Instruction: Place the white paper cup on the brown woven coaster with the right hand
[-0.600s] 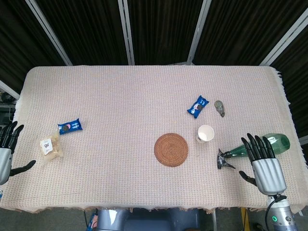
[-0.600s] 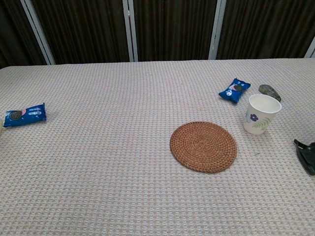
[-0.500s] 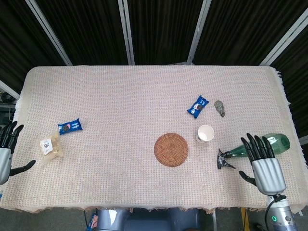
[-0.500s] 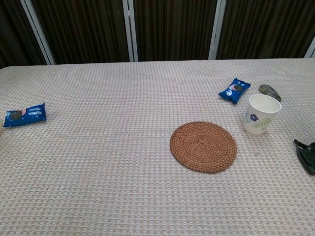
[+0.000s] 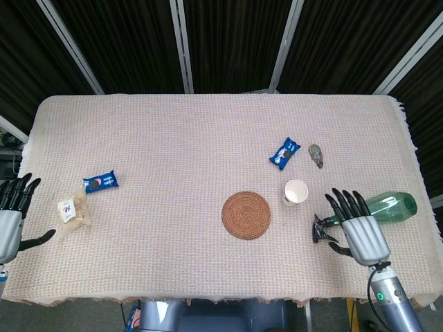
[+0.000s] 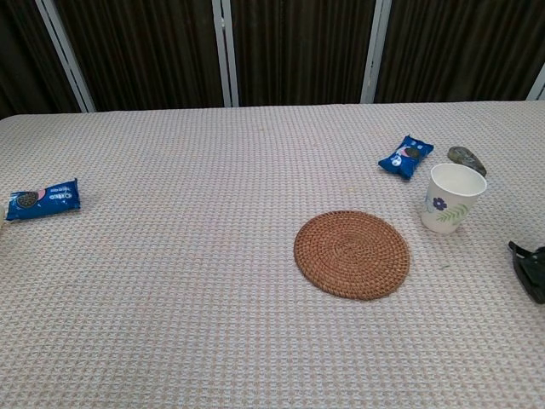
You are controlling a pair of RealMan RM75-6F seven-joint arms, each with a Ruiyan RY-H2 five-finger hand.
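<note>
The white paper cup [image 5: 295, 191] [image 6: 453, 198] stands upright on the tablecloth, just right of the round brown woven coaster [image 5: 246, 215] [image 6: 352, 254], which lies flat and bare. My right hand [image 5: 358, 229] hovers open near the table's front right, fingers spread, a short way right of and nearer than the cup, holding nothing. My left hand [image 5: 10, 216] is open at the far left edge. The chest view shows neither hand.
A green bottle [image 5: 384, 208] lies on its side behind my right hand, with a black spray head on it. Blue snack packets [image 5: 284, 153] [image 5: 100, 182], a grey stone [image 5: 316, 155] and a small wrapped snack [image 5: 71, 210] lie around.
My right hand has moved left and slightly forward, closer to the cup. The left hand shifted slightly. Cup and coaster have not moved.
</note>
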